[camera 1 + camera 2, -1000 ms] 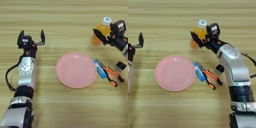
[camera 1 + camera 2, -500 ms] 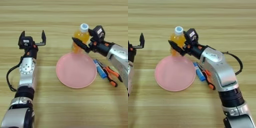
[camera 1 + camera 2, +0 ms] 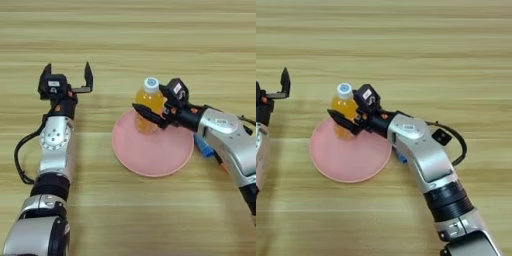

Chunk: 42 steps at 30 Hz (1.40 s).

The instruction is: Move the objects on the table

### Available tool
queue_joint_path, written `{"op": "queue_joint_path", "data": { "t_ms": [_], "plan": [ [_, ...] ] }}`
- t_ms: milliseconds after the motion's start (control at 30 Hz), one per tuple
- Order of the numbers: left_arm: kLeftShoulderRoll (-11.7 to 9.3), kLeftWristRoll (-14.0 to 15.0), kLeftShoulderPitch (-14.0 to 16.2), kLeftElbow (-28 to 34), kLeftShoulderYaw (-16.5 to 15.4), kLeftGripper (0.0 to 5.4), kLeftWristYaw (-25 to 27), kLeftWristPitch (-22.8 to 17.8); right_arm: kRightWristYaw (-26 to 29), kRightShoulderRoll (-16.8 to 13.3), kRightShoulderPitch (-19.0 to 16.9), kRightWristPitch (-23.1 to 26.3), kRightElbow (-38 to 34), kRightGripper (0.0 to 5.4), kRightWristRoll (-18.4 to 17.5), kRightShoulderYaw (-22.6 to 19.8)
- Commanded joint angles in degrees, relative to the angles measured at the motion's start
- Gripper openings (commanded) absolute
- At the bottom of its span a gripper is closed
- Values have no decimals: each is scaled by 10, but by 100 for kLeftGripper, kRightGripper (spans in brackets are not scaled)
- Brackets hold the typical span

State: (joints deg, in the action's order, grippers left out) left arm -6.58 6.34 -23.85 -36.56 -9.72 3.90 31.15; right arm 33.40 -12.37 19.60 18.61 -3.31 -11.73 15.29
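Right hand (image 3: 149, 114) grips the bottle (image 3: 147, 104) (white-capped) over the round pink plate (image 3: 152, 152) — left hand (image 3: 67, 76) spread.

The bench (image 3: 150, 40) is light brown with horizontal wood-grain stripes in paler and darker bands. The plate (image 3: 155, 155) is plain pink, without pattern. The bottle (image 3: 148, 106) holds orange drink and has a white cap. A small patch of blue, the stick (image 3: 203, 147), shows beside the plate. The right gripper (image 3: 150, 116) has black jaws with small orange marks; its arm is silver-grey. The left gripper (image 3: 67, 77) is black too, on a silver-grey arm with a black cable.
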Motion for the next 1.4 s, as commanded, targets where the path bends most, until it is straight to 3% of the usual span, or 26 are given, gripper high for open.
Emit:
{"op": "queue_joint_path", "data": {
  "t_ms": [33,700,1167,1400],
  "plan": [
    [1,-8,0,-4,3,540,-2,4,10,1,-3,-31,11,355,14,7],
    [1,-7,-2,-13,1,540,-3,10,31,8,-30,-73,51,355,24,17],
    [-1,-7,-2,-11,0,540,-2,9,47,2,-27,-55,22,530,16,15],
    [0,-6,0,-11,1,540,0,11,47,2,-22,-55,14,536,15,8]
  ]
}}
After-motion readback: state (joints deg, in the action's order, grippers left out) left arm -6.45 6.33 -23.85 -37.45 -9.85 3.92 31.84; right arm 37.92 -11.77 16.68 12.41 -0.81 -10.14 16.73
